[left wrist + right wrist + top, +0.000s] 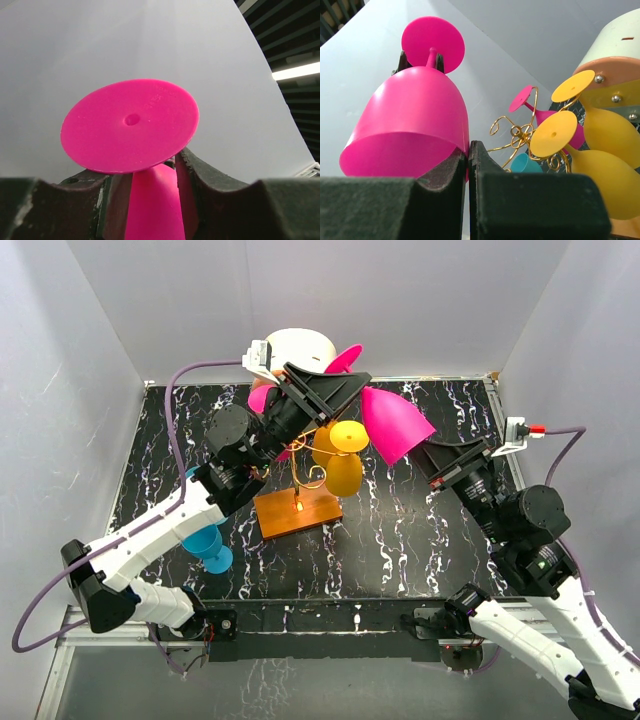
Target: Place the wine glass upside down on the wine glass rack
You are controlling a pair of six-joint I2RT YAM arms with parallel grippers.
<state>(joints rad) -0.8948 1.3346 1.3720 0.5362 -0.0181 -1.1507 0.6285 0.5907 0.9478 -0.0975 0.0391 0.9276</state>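
The glass (395,425) was solid hot pink. The rack (516,131) was gold wire on an orange base (297,512), with two yellow glasses (343,455) and a second glass (521,98), also pink. The blue glass (208,545) stood near the worktop's (420,540) left edge. The worktop was black, veined white like marble. The cylinder (300,345) was cream above orange.

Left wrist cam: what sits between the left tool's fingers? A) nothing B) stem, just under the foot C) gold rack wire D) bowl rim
B: the stem of the pink wine glass runs down between the fingers of the left tool, directly beneath the round foot.
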